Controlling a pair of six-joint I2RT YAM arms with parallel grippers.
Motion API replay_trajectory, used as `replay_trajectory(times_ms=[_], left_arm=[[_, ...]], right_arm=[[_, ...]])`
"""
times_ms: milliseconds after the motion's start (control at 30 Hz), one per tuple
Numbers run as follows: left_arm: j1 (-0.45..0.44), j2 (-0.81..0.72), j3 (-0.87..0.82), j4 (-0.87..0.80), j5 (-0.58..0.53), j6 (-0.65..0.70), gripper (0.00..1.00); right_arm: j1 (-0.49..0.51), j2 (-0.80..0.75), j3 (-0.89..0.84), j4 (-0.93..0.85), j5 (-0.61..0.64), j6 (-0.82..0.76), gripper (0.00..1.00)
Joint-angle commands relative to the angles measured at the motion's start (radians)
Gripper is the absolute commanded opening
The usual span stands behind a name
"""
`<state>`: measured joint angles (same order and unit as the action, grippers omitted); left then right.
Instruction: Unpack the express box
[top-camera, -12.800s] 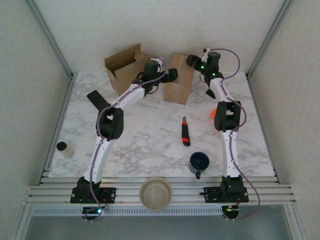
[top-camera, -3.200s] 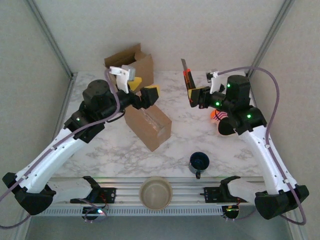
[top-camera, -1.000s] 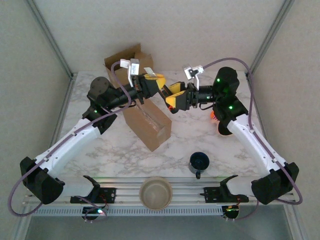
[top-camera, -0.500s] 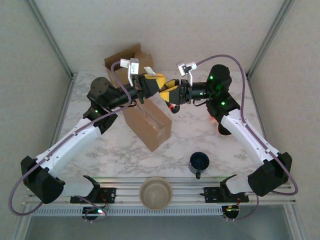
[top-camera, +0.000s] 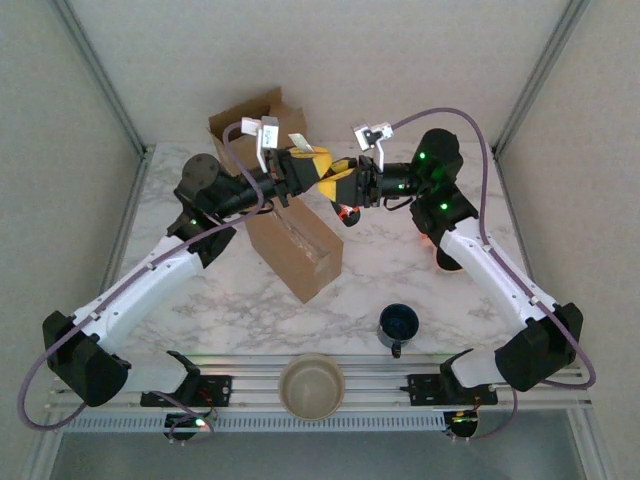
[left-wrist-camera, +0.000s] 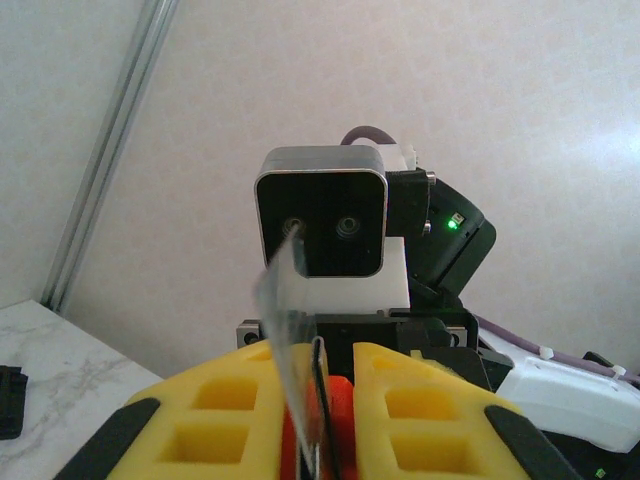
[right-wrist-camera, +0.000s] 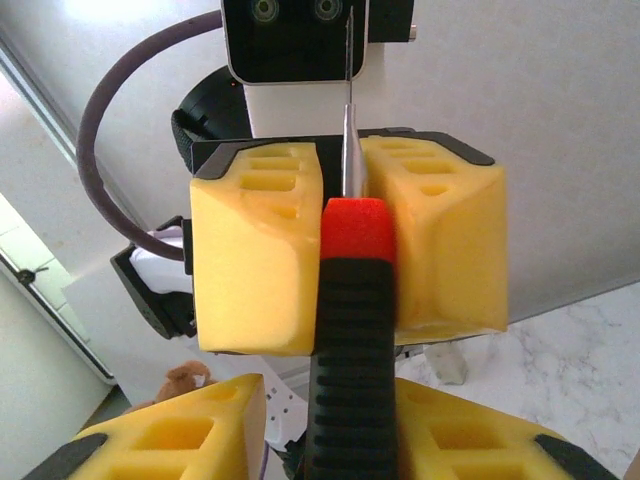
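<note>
The express box (top-camera: 295, 250), brown cardboard with a shiny tape seam, lies skewed on the marble table (top-camera: 470, 290) under the left arm. Above it the two grippers meet tip to tip. My left gripper (top-camera: 322, 168) (left-wrist-camera: 318, 355) (right-wrist-camera: 340, 230) is shut on the red front end of the box cutter (right-wrist-camera: 355, 320) (left-wrist-camera: 338, 430), whose thin blade sticks out past its fingers. The blade shows as a pale strip at the left fingers (left-wrist-camera: 230, 400). My right gripper (top-camera: 338, 185) (right-wrist-camera: 350, 385) stands around the cutter's black ribbed handle: one finger touches it and a gap shows at the other.
An open cardboard box (top-camera: 255, 125) stands at the back left. A dark blue mug (top-camera: 398, 323) sits front right, and a beige bowl (top-camera: 311, 385) rests on the front rail. Something orange (top-camera: 428, 230) lies behind the right arm.
The right gripper has moved up and left to the left gripper, and its jaws have narrowed around the cutter's handle. The left arm has risen too.
</note>
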<state>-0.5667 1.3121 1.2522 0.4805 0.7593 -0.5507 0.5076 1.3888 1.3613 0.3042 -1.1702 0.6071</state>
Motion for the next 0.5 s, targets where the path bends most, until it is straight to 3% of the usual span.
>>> replay_trajectory(times_ms=[0, 333, 467], left_arm=[[0.008, -0.009, 0.001, 0.047, -0.011, 0.000, 0.00], [0.016, -0.024, -0.004, 0.047, -0.023, 0.004, 0.00], [0.020, -0.028, -0.007, 0.047, -0.024, 0.004, 0.00]], right_arm=[[0.006, -0.003, -0.007, 0.045, 0.019, 0.014, 0.29], [0.008, -0.017, -0.057, 0.139, 0.049, 0.068, 0.21], [0.008, -0.033, -0.072, 0.151, 0.088, 0.075, 0.00]])
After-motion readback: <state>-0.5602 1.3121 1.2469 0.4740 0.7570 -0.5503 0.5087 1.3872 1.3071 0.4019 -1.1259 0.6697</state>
